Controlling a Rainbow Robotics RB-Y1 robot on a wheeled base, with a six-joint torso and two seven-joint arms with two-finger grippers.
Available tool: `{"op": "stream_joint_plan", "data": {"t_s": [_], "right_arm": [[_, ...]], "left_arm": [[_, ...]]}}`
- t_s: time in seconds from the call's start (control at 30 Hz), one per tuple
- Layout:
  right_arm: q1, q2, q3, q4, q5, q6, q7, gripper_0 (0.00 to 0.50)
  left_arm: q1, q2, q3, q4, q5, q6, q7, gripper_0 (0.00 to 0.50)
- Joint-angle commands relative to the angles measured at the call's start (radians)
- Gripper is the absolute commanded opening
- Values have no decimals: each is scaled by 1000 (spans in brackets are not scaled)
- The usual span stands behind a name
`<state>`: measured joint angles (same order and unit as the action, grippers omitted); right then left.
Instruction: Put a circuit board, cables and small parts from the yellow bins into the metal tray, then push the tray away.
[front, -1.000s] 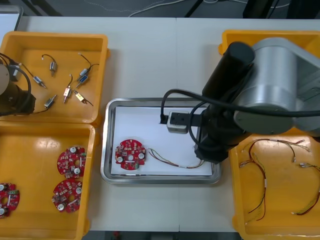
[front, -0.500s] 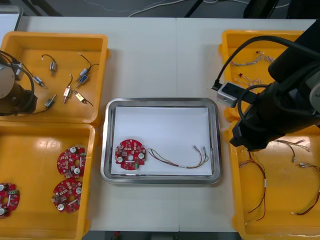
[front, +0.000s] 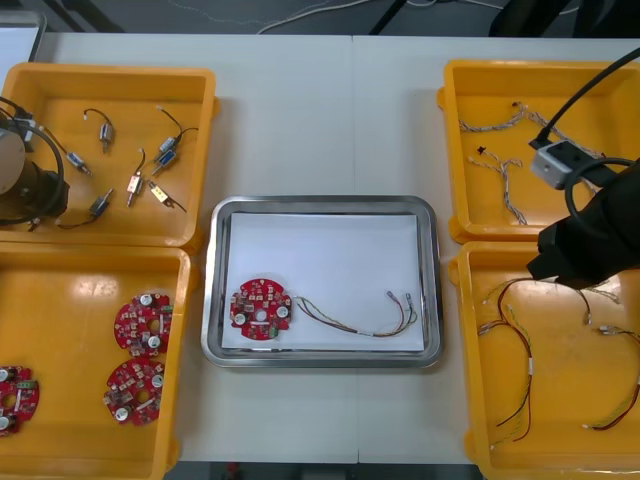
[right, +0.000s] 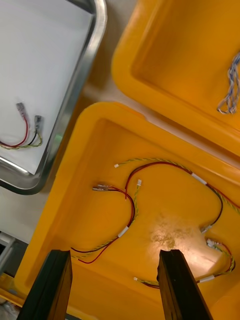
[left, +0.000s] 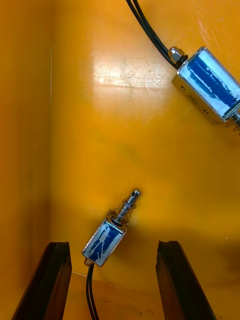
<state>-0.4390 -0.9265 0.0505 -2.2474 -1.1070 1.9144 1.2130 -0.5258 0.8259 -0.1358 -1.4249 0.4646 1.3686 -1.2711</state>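
A light table (front: 300, 120) carries four yellow bins, with a metal tray (front: 430, 280) in the middle. The left gripper (left: 112, 247) has its black fingers spread wide and holds nothing. A small metal part (left: 107, 239) lies on the bin floor between them, touched by neither as far as I can see. A second part (left: 207, 85) lies farther off in the same far left bin (front: 190, 110).

The right gripper (right: 114, 255) is also spread wide and empty. It hangs over the near right bin (right: 100, 165), where red and yellow cables (right: 132, 200) lie looped on the floor.

In the tray, on its white inside, a round red circuit board (front: 261, 309) sits towards the near left corner. One red and yellow cable (front: 365, 322) lies just beside it, reaching to the right.

So the board and one cable look done. I'd judge a small part comes next, and perhaps a blue and white cable (front: 510, 190) from the far right bin (front: 600, 100) too. The tray is not yet pushed away.
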Motion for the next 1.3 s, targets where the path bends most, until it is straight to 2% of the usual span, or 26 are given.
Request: {"op": "stream_joint_plan", "data": {"t_s": [0.03,0.3,0.6,0.73,1.07,1.3], "right_arm": [[92,-41,-140,-31,-13,5,-79,500],[131,-48,-259,40,-5,5,-67,500],[52,-55,-274,157,62,5,-36,500],[16,-55,-274,222,61,5,-27,500],[-9,-55,-274,272,52,5,-17,500],[-17,-55,-273,273,87,5,-12,500]], "left_arm": [[-39,-11,-13,11,-4,-14,-136,493],[-42,-10,-11,37,11,-34,-160,493],[-42,-10,-11,38,17,-34,-162,495],[-42,-10,-10,37,23,-31,-162,496],[-85,22,19,-9,100,127,-174,494],[-85,55,19,-19,158,145,-185,496]]}}
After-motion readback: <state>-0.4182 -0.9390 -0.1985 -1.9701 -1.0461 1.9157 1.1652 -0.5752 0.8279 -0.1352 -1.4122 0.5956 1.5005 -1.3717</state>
